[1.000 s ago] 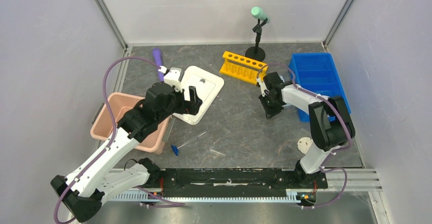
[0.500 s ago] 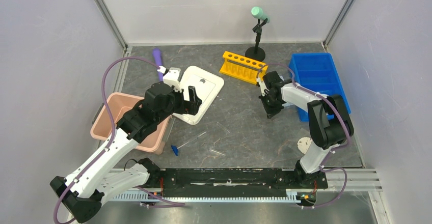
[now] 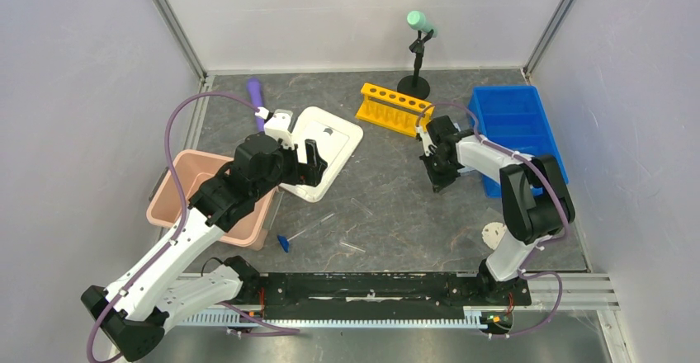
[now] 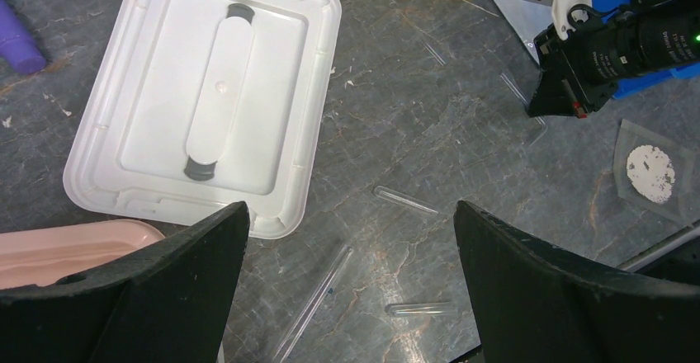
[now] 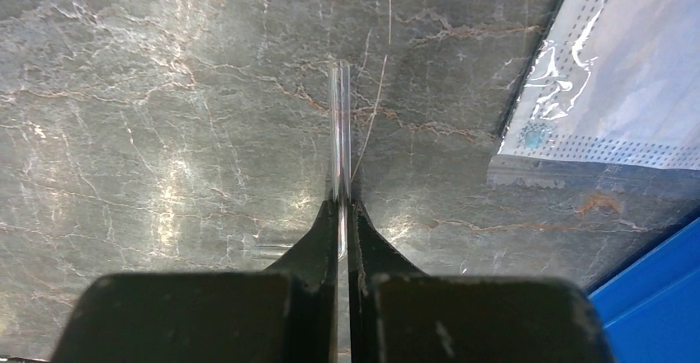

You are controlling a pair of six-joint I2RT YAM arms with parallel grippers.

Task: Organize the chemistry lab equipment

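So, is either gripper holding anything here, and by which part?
The right gripper is shut on a thin clear tube, pinching it near one end. The left gripper is open and empty.

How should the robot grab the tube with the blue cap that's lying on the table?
Pinch the blue-capped tube at the middle of its clear shaft, coming straight down with the fingers across it. It lies flat on the table, long and thin, so only its sides offer grip.
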